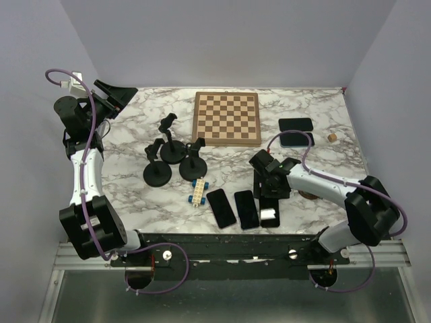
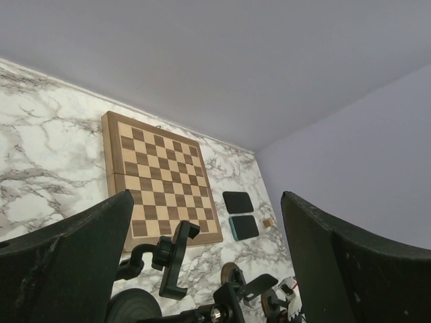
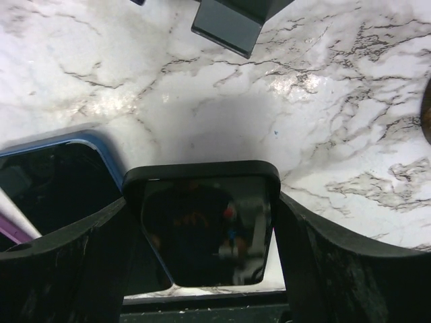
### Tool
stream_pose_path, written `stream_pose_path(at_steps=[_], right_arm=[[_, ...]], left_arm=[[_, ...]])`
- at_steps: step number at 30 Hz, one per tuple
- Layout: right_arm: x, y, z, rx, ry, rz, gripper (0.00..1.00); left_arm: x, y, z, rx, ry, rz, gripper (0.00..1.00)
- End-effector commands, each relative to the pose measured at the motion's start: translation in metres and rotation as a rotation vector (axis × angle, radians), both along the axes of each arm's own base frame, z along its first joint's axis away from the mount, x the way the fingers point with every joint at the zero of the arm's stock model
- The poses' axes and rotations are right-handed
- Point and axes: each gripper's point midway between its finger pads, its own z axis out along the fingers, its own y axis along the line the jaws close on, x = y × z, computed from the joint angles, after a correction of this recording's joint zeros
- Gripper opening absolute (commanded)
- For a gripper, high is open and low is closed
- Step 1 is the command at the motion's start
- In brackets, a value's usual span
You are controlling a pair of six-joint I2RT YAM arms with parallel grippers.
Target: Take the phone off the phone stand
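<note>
**Top view:** A white, grey-veined marble worktop (image 1: 323,101) has two arms bolted at its near edge. The black rectangular phone in a dark case (image 1: 270,215) sits at 5 o'clock of the scene, close to the near edge, with its long axis running 12 to 6. The right pincer (image 1: 269,194) hangs over the phone's far end, so the visible body stretches toward 6 o'clock from the pincer. Two other dark flat phones (image 1: 246,209) lie just beside it at 9 o'clock. Three black round-based phone stands (image 1: 193,168) cluster near the centre, at 10 o'clock from the phone and well apart from it. Their cradles look empty, so the phone appears to be out of its stand. The left pincer (image 1: 116,96) is raised at 10 o'clock of the scene, so the right arm is clearly the nearer one.

**Left wrist view:** The left pincer's two black fingers (image 2: 67,262) stand wide apart with nothing between them. Beyond them are a brown wooden chessboard (image 2: 161,178) and the stands.

**Right wrist view:** The phone fills the gap between the right pincer's black fingers (image 3: 350,269), which sit against both its long edges. I judge it now being let go. Whether its underside rests on the marble cannot be told. A blue-rimmed neighbouring phone (image 3: 60,168) lies at 9 o'clock, near enough that setting the phone down probably needed a straight descent.
</note>
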Motion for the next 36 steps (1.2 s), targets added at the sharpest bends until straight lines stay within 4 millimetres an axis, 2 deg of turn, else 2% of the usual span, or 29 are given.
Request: stream_pose_path(at_steps=[1,6,10,16,21,25,29,31,36], right_arm=[[0.007,0.008,0.020,0.060,-0.073,0.025,0.85],[0.006,0.008,0.021,0.057,-0.070,0.025,1.00],[0.007,0.009,0.027,0.066,-0.087,0.023,1.00],[0.019,0.020,0.071,0.184,-0.237,0.042,1.00],[0.028,0.020,0.133,0.309,-0.446,0.060,1.00],[0.031,0.009,0.198,0.400,-0.652,0.052,1.00],[0.017,-0.015,0.269,0.511,-0.887,0.046,1.00],[0.008,-0.029,0.297,0.555,-0.992,0.041,1.00],[-0.016,-0.058,0.342,0.617,-1.148,0.032,1.00]], left_arm=[[0.000,0.000,-0.006,-0.002,-0.001,-0.024,0.99],[0.000,-0.001,-0.006,-0.005,0.001,-0.028,0.98],[0.001,0.000,-0.007,-0.006,0.003,-0.027,0.99],[0.001,0.000,-0.008,-0.006,0.004,-0.028,0.99],[0.000,-0.001,-0.006,-0.003,-0.002,-0.029,0.98],[-0.001,-0.001,-0.005,-0.004,-0.005,-0.029,0.99],[-0.001,-0.001,-0.005,-0.004,-0.006,-0.028,0.99],[-0.001,-0.001,-0.005,-0.004,-0.006,-0.029,0.99],[0.000,0.000,-0.006,0.000,-0.004,-0.025,0.99]])
